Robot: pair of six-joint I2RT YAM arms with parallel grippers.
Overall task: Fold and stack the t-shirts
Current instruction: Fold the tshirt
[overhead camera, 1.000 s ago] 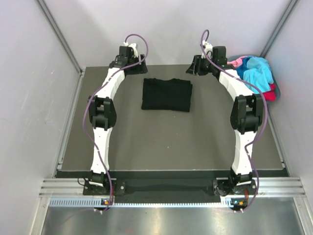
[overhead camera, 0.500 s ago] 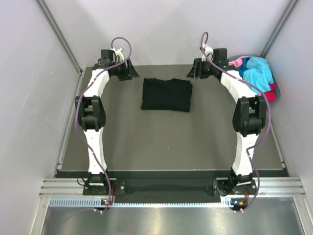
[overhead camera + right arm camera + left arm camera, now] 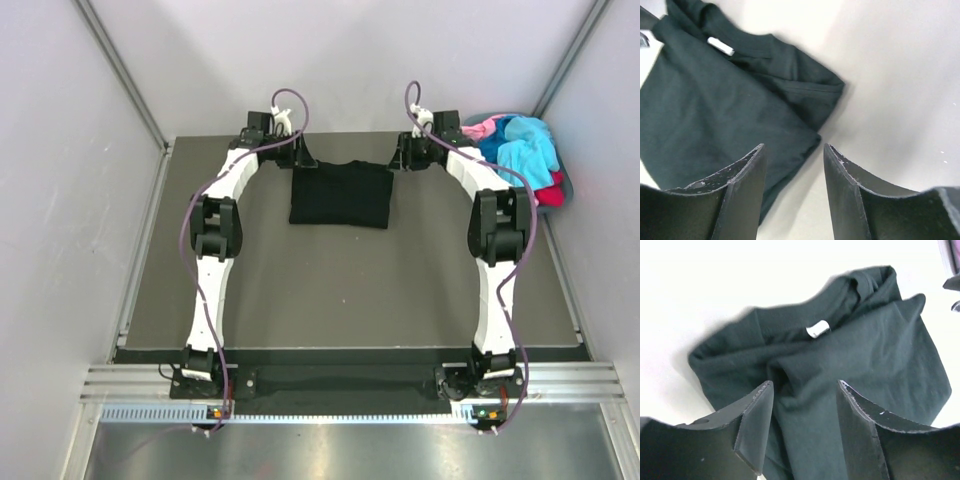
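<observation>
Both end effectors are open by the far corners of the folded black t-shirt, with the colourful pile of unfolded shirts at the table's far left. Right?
Not quite. The top external view shows the colourful pile at the far right of the table, not the far left. The rest holds.

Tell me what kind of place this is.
Probably a robot test booth: plain white panels box in a dark table, two arms are bolted to its metal rail, and shirts lie heaped at one corner.
</observation>
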